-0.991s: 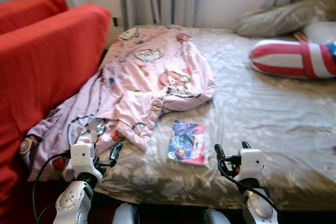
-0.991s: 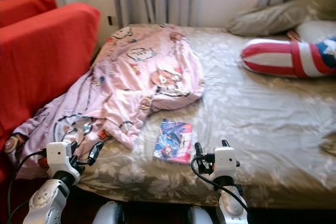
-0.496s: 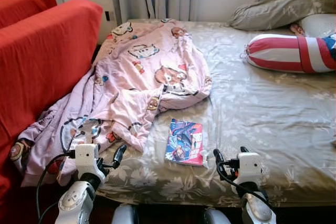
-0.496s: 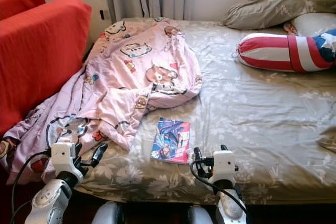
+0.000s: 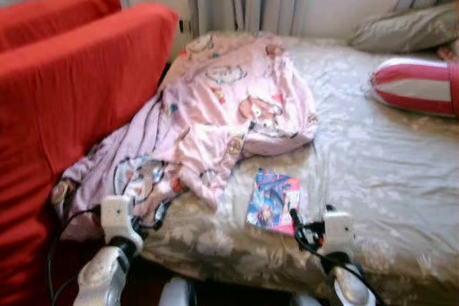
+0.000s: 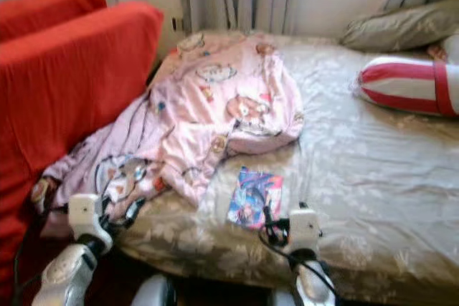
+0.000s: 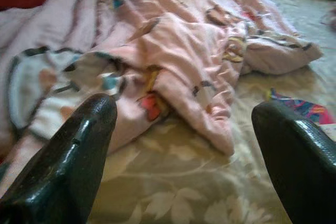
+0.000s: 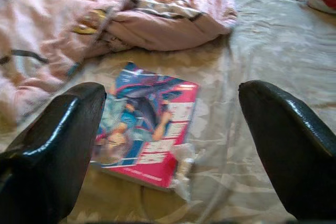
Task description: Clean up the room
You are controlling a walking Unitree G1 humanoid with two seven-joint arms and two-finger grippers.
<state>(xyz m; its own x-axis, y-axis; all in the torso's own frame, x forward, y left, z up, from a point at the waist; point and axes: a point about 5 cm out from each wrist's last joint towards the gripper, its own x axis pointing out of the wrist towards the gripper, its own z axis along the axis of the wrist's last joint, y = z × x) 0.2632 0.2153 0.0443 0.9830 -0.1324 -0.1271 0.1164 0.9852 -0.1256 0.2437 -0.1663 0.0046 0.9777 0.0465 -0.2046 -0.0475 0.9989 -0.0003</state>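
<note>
Only the robot's head has swung left (nothing tidied yet): both the left gripper point(image 7: 178, 145) and right gripper point(image 8: 168, 145) gape empty, the right one near the comic book point(image 5: 273, 201), the left one by the rumpled pink blanket point(image 5: 215, 123).

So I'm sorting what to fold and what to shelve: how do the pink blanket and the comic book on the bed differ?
The pink blanket is large, soft and crumpled, spilling off the bed's edge toward the red sofa; the comic book is small, flat and stiff, lying wholly on the sheet. The blanket is pale with cartoon prints; the book is vivid blue and pink. Both lie loose on the bed.
</note>
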